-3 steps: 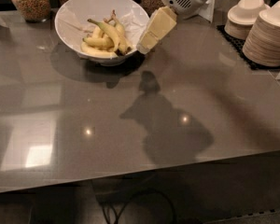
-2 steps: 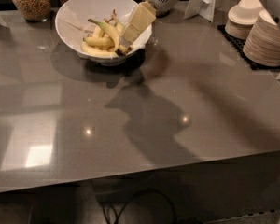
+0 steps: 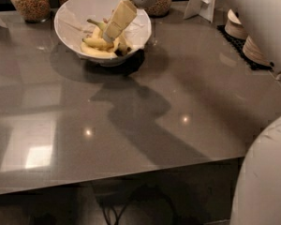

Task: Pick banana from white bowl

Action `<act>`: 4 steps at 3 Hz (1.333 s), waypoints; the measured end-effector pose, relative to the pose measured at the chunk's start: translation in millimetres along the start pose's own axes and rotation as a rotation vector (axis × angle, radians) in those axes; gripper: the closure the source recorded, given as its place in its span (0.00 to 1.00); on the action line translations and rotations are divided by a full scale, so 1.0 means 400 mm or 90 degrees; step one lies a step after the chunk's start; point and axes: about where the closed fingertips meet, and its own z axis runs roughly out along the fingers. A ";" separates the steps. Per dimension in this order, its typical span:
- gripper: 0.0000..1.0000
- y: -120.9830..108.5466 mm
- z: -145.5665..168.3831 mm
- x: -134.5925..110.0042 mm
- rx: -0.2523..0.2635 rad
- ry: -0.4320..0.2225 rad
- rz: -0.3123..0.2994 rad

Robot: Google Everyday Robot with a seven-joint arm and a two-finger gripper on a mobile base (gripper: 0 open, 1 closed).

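Note:
The white bowl (image 3: 68, 22) stands at the back left of the grey table, lined with crumpled white paper. Several yellow bananas lie in it. The longest, a curved one (image 3: 96, 53), lies along the front of the pile, with a dark end near the right. My gripper (image 3: 110, 38) reaches over the bowl from the upper right. Its cream-coloured end is right over the bananas, above the middle of the pile. It hides part of the bananas behind it.
Glass jars of grain (image 3: 32, 1) stand behind the bowl. A white card stand (image 3: 203, 1) is at the back right. Stacks of small paper bowls (image 3: 253, 50) sit on a black mat at the right edge. My white body (image 3: 267, 172) fills the front right corner.
The gripper has moved left from beside the bowl's right rim to above the bananas. The view has not shifted.

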 end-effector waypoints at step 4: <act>0.00 -0.081 0.159 0.048 0.024 0.100 0.135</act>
